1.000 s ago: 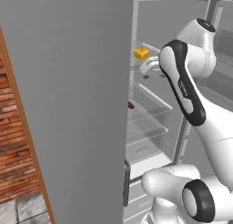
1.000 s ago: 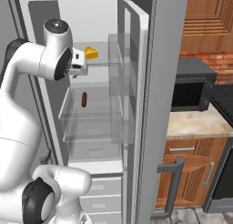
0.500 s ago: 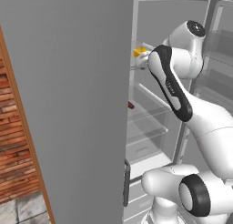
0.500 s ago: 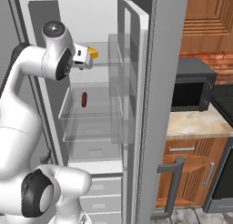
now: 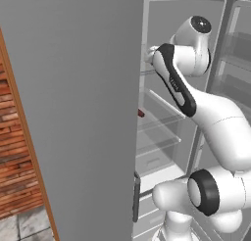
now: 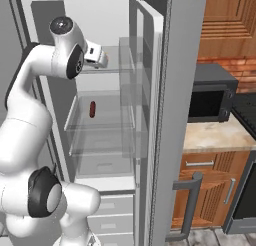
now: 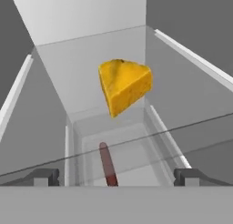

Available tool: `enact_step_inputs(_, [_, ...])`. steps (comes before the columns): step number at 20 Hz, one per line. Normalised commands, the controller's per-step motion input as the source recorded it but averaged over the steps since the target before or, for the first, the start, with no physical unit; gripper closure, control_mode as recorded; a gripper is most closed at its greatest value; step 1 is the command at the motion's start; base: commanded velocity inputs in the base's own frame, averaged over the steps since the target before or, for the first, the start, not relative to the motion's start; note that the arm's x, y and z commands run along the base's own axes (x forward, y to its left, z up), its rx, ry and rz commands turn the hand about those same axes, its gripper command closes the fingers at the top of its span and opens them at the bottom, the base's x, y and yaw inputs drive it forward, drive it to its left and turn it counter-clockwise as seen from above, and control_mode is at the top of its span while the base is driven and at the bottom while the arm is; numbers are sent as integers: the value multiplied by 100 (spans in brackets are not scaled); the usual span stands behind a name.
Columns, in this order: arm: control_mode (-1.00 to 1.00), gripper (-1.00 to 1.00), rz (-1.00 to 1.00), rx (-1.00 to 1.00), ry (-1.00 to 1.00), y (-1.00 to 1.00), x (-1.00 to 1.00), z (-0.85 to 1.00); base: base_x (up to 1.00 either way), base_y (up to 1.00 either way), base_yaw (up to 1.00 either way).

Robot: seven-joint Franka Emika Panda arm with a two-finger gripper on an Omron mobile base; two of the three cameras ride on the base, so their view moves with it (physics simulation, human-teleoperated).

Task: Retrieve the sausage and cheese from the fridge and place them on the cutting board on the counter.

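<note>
The cheese (image 7: 125,86), a yellow-orange wedge, rests on a clear upper shelf of the open fridge (image 6: 170,115), straight ahead of my gripper (image 7: 116,177). The two fingertips (image 7: 43,177) stand wide apart and open, short of the wedge, with nothing between them. The sausage (image 7: 108,164), a dark red link, lies on the shelf below, seen through the glass; it also shows on the middle shelf in the right base view (image 6: 92,109) and in the left base view (image 5: 140,113). In the right base view my gripper (image 6: 101,57) reaches in over the upper shelf. The cutting board is out of view.
The grey fridge door (image 5: 73,112) stands open on the left, close beside the arm. Door shelves (image 6: 137,90) hang on the right. A black microwave (image 6: 210,97) sits on the beige counter (image 6: 215,135) beyond the fridge's right side, above wooden cabinets (image 6: 210,190).
The arm has swung deeper into the fridge along the upper shelf toward the cheese. The hand now covers the wedge in both base views. The jaws stayed open.
</note>
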Motion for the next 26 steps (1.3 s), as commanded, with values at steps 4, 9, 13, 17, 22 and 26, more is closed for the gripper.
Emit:
enact_step_inputs(4, [-100, -100, -5, 0, 0, -2, 45, 3, 0, 0, 0])
enact_step_inputs(9, [-100, -100, -4, 0, 0, 0, 44, 0, 0, 0, 0])
enact_step_inputs(13, [-100, -100, -2, 0, 0, 0, 50, 0, 0, 0, 0])
enact_step_inputs(17, [-100, -100, -1, 0, 0, 0, 53, -4, 0, 0, 0])
enact_step_inputs(22, [-100, -100, 0, 0, 2, 0, 48, -13, 0, 0, 0])
enact_step_inputs(26, [-100, -100, 0, 0, 0, -6, 35, -18, 0, 0, 0])
